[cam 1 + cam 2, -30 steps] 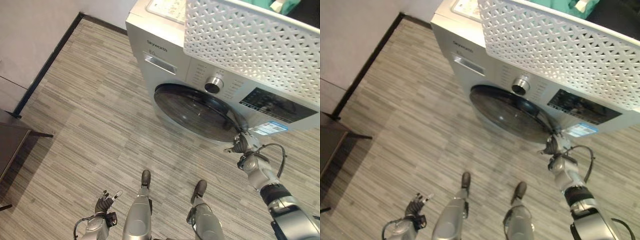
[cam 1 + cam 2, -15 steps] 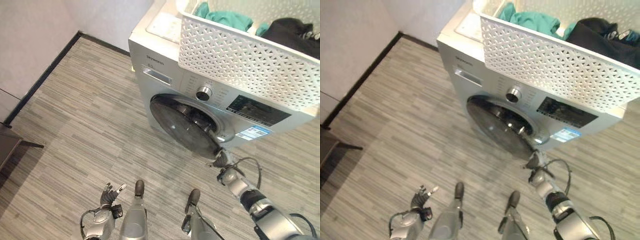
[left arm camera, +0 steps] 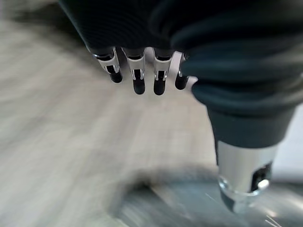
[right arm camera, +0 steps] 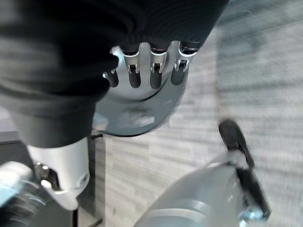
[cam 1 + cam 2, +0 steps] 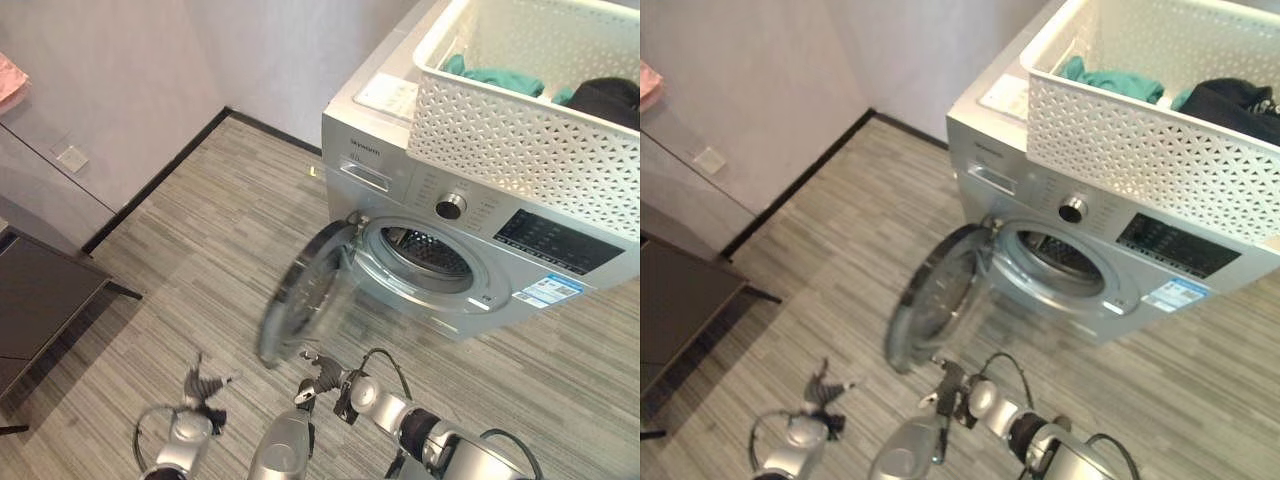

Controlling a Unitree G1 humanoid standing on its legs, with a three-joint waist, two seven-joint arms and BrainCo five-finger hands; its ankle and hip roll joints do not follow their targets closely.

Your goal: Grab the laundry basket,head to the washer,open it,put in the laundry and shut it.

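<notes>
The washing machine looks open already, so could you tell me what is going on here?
The washing machine has its round door swung wide open, showing the drum. The white laundry basket sits on top of it with teal and dark clothes inside. The right hand is low near the door's edge, holding nothing; the left hand is moving quickly above the floor.

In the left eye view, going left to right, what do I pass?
Dark low table → left robot hand → round glass washer door, swung open → open drum mouth of the silver front-loading washer → white perforated plastic laundry basket on top of the washer, holding teal and black clothes.
</notes>
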